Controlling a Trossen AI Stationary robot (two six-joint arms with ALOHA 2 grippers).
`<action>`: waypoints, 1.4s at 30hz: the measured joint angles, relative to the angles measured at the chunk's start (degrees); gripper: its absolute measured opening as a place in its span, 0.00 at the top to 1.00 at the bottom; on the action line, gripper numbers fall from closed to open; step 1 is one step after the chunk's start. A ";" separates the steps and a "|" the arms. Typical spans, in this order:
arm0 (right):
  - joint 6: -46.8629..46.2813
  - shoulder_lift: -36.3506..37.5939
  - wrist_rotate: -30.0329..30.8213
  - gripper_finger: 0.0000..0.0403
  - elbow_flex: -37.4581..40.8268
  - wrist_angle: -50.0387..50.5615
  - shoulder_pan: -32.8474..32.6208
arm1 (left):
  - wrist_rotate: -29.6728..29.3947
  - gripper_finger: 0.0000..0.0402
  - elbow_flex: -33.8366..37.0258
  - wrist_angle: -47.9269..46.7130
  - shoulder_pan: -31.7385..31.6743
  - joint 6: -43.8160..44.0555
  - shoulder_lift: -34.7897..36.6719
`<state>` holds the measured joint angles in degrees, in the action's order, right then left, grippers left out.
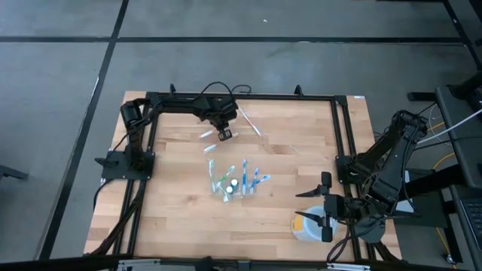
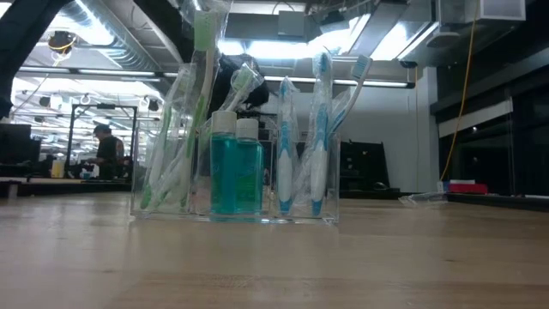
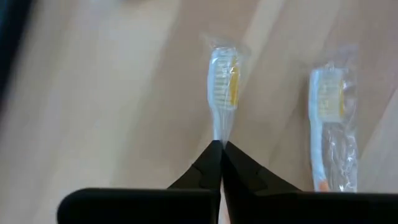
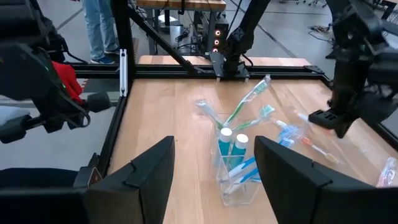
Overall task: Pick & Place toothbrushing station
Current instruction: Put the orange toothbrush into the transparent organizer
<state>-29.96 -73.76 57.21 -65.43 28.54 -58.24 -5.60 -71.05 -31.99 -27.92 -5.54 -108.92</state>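
Left fingers (image 3: 221, 149): I am closing them tight on the handle of a wrapped toothbrush with yellow and white bristles (image 3: 224, 84), its head pointing away from me over the counter (image 1: 286, 211).
Beside that grip: a second wrapped toothbrush (image 3: 329, 124) is lying just next to the one I am pinching, apart from it and roughly parallel.
Left arm's place: my left gripper (image 1: 224, 134) is working at the far side of the counter, past the station, with loose wrapped brushes (image 1: 252, 124) lying near it.
Toothbrushing station (image 1: 235, 183): the clear rectangular holder is standing upright near the middle of the counter, well apart from both my grippers.
Station contents: green toothbrushes (image 2: 184, 129) are leaning in one end, two small bottles of blue-green liquid (image 2: 236, 167) are sitting in the middle, and blue toothbrushes (image 2: 317, 129) are standing in the other end.
Right fingers (image 4: 214, 174): I am holding them wide apart with nothing between them, pointing toward the station.
Right arm's place: my right gripper (image 1: 325, 207) is hanging at the near right of the counter, high above a round white and yellow container (image 1: 307, 226).
Room beyond: a person (image 2: 109, 154) is standing far behind the counter.
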 joint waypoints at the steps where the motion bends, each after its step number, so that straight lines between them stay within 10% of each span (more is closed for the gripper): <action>1: -0.42 0.00 0.04 0.44 0.00 0.08 0.00 | -0.75 1.00 0.00 0.27 0.18 -0.16 0.72; 12: -6.47 -0.90 4.90 0.44 -0.02 5.64 -2.23 | -5.12 1.00 0.60 4.76 5.00 1.38 22.26; 24: -18.66 -3.26 15.44 0.44 -0.02 13.74 -9.55 | -0.37 1.00 34.90 59.68 21.41 15.56 51.48; 31: -18.03 -3.26 16.12 0.44 -0.02 13.81 -9.13 | -4.82 1.00 43.40 89.77 32.47 14.23 44.08; 42: -17.61 -3.26 16.99 0.44 -0.02 15.00 -9.05 | -9.88 1.00 33.42 96.54 41.74 4.44 25.62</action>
<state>-47.57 -77.01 74.20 -65.45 43.54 -67.29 -15.48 -37.63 64.56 13.82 -1.10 -83.31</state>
